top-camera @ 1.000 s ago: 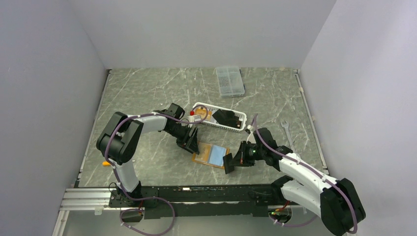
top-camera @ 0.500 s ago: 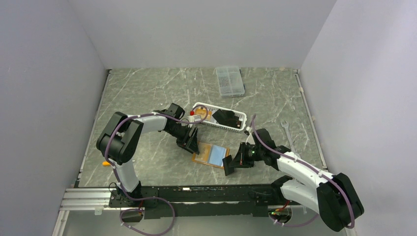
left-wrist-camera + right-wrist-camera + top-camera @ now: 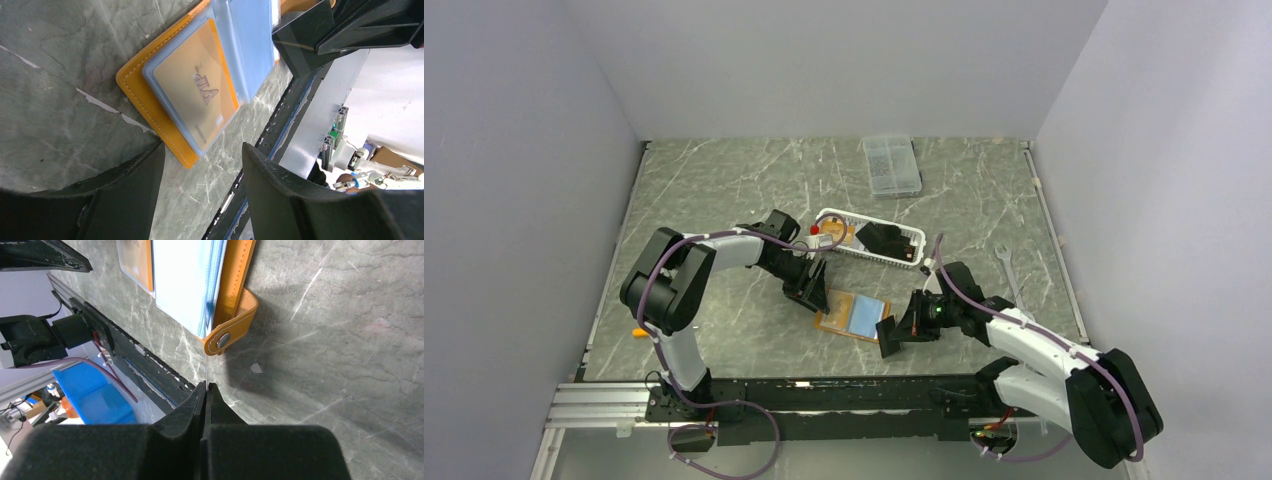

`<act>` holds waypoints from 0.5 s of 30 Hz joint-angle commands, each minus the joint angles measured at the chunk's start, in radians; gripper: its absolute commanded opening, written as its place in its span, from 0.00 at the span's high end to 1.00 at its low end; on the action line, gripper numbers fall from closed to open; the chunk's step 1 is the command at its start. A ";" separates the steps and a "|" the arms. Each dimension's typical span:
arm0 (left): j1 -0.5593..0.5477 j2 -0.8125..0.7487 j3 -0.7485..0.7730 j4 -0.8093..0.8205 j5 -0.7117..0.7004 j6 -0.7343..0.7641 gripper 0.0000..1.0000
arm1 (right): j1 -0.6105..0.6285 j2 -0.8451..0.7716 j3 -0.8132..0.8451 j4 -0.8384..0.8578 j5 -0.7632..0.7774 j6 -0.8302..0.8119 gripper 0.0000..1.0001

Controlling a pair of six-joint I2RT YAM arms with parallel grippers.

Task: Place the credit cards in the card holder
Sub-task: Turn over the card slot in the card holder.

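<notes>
At the near edge of the table (image 3: pixel 724 190), both arms meet at the open card holder (image 3: pixel 854 316).

Nearest, the right gripper (image 3: pixel 206 387) is closed tight on a thin black card (image 3: pixel 300 30), seen edge-on from its wrist, with the card's far edge reaching the pale blue sleeves (image 3: pixel 185 285) beside the snap tab (image 3: pixel 227 337). The card holder lies flat and spread open on the marble, an orange-gold card (image 3: pixel 195 95) marked VIP already in its left clear sleeve. The left gripper (image 3: pixel 202 150) stands with its jaws apart at the holder's left edge, gripping nothing. Behind them a white basket (image 3: pixel 904 258) holds another gold card (image 3: pixel 832 236) and another dark card (image 3: pixel 879 238). A wrench (image 3: pixel 1007 266) lies to the right and a clear compartment box (image 3: pixel 891 165) farthest back.
</notes>
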 commanded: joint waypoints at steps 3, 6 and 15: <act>-0.002 -0.006 0.028 0.011 0.010 0.025 0.37 | -0.004 0.031 -0.003 0.055 -0.015 -0.005 1.00; -0.002 -0.006 0.029 0.012 0.011 0.025 0.37 | -0.004 0.041 0.000 0.066 -0.021 -0.006 1.00; -0.002 -0.004 0.029 0.011 0.016 0.026 0.37 | -0.004 0.080 -0.003 0.111 -0.029 0.002 1.00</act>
